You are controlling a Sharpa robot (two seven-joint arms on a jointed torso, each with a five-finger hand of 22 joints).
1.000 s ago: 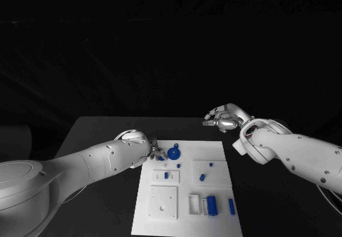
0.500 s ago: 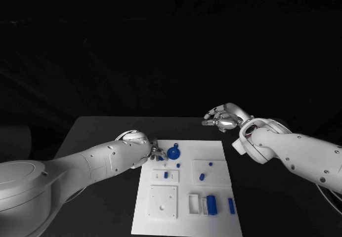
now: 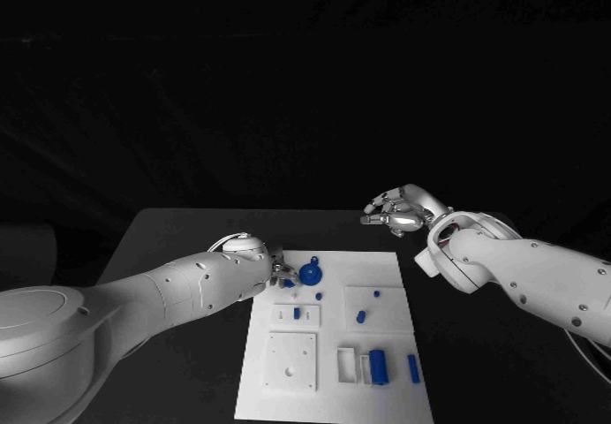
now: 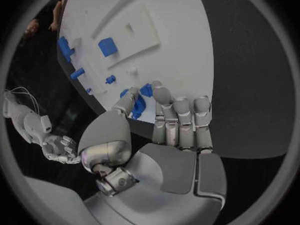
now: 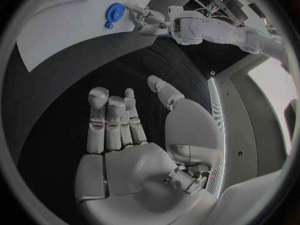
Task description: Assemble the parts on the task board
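The white task board (image 3: 334,393) lies mid-table, also seen from the wrists as task board (image 4: 181,45) and task board (image 5: 56,30). A blue round gear (image 3: 310,275) sits near its far left corner. My left hand (image 3: 273,268) is down at that corner, fingers apart, fingertips reaching to the gear (image 4: 139,104); I see no grip on it. From the right wrist, the left hand (image 5: 147,16) stands just beside the gear (image 5: 114,12). My right hand (image 3: 397,212) is raised beyond the board's far right corner, fingers spread, holding nothing; its palm (image 5: 131,155) is bare.
Other blue parts stand on the board: a small peg (image 3: 297,313), a slanted piece (image 3: 360,315), a block (image 3: 377,363) and a bar (image 3: 414,368) near the front. A white square plate (image 3: 291,360) lies at the front left. Black table (image 3: 178,238) surrounds the board.
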